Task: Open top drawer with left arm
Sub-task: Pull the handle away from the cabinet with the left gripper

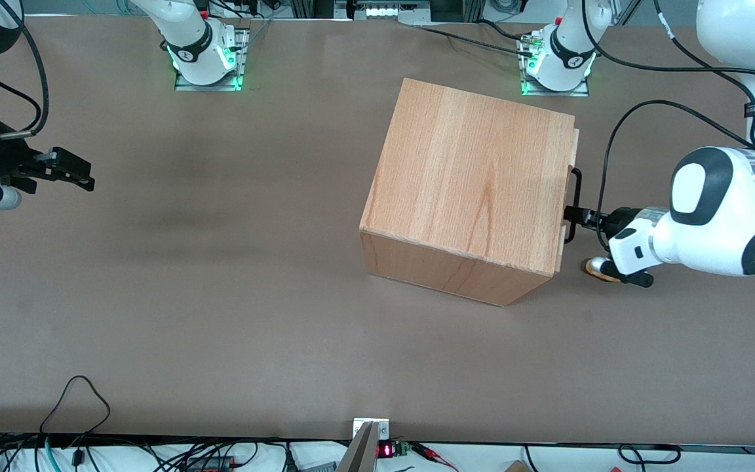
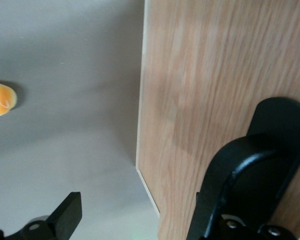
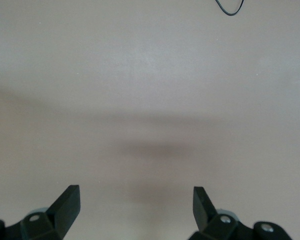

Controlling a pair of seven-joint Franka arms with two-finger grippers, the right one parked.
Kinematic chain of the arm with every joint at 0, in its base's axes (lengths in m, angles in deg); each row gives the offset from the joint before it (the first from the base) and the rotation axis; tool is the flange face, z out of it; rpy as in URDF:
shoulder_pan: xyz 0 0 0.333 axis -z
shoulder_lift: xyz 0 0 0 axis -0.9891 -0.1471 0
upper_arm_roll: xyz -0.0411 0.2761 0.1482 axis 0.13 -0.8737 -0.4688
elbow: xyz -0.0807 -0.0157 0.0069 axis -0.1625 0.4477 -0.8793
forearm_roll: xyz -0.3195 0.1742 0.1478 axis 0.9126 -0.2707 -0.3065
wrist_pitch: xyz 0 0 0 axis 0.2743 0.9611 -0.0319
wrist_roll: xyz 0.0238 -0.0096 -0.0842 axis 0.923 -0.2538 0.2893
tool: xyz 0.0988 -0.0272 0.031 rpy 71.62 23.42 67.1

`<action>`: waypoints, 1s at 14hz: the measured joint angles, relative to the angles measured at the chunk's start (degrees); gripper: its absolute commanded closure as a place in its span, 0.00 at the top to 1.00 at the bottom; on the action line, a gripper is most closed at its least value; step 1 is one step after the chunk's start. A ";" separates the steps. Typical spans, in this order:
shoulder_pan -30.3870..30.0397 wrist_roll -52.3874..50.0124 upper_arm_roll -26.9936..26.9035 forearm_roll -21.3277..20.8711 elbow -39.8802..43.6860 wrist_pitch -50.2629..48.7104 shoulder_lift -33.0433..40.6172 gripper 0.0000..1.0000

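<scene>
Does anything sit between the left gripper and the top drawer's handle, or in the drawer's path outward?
Nothing blocks the gripper: it is already at the black bar handle of the top drawer. A small orange object lies on the table beside the wrist, nearer the front camera, apparently off the pull line.

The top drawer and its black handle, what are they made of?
The top drawer looks like light, matte wood: grain streaks show on its front panel. Its handle seems black painted metal, smooth with faint sheen, though plastic is possible. The gripper is at the handle.
</scene>
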 measured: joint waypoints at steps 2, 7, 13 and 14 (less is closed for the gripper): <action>-0.51 0.00 -0.20 -0.46 0.27 0.37 -0.01 1.00; -4.50 0.30 -0.55 -0.57 1.27 0.94 -0.68 1.00; -8.71 1.17 -0.65 -0.57 4.14 0.94 -2.54 1.00; -9.34 1.29 -0.64 -0.56 4.51 0.94 -2.77 1.00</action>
